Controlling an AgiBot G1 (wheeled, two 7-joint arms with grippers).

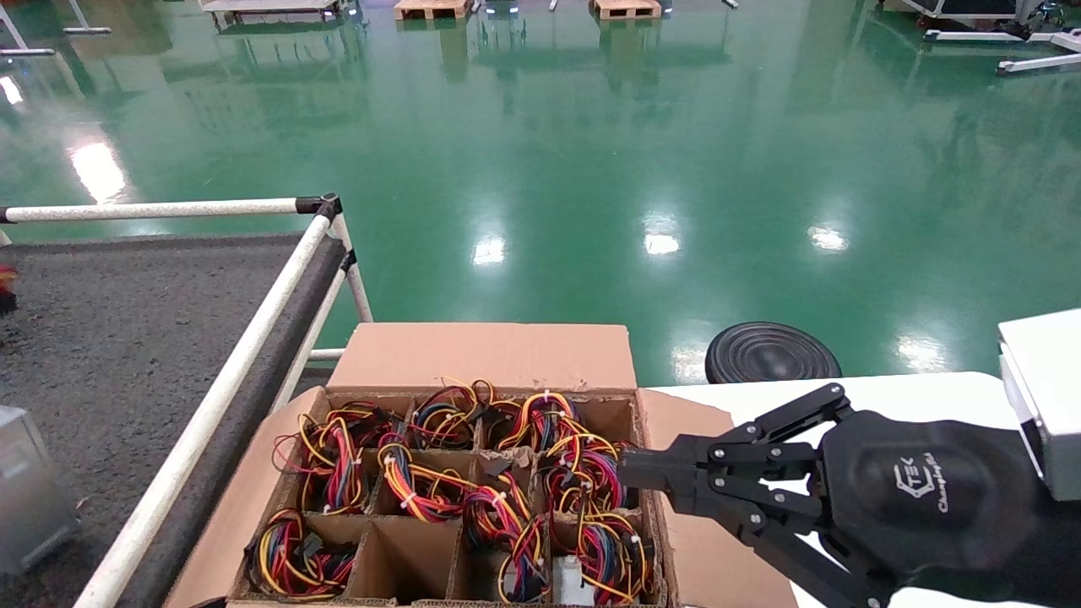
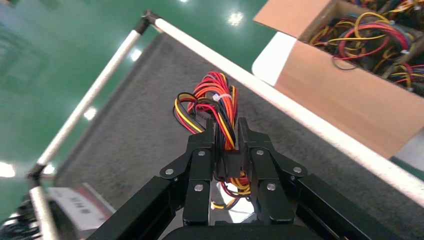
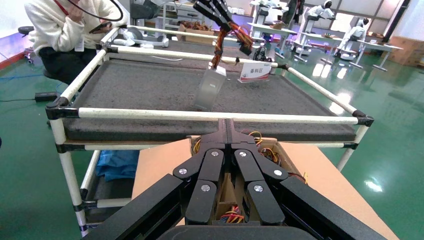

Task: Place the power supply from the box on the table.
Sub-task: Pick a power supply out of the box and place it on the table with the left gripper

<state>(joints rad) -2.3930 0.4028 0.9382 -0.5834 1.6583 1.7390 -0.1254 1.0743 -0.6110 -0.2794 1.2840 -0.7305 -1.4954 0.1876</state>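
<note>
Gripped by its wires, power supply (image 3: 210, 89) hangs under left tool (image 2: 227, 137)

Head view: left gripper not in frame at all. Grey metal case (image 1: 29, 490) at the table's (image 1: 127, 338) near left edge is cut by the frame, so can't tell what it is. Red object (image 1: 7, 287) at the far left edge is mostly cropped, unidentifiable. Box (image 1: 507, 359) near side is cut off at the bottom; cell contents sit under wires, cases hidden apart from a pale sliver (image 1: 573, 583).

Left wrist view: supply (image 2: 230, 197) body is almost fully hidden behind the left gripper (image 2: 227, 135); only the wire bundle shows.

Right wrist view: supply (image 3: 209, 89) hanging over the table is motion-blurred. Sign (image 3: 256, 71) at the far edge reads "备料区". Right gripper (image 3: 227, 131) blocks most of the box.
</note>
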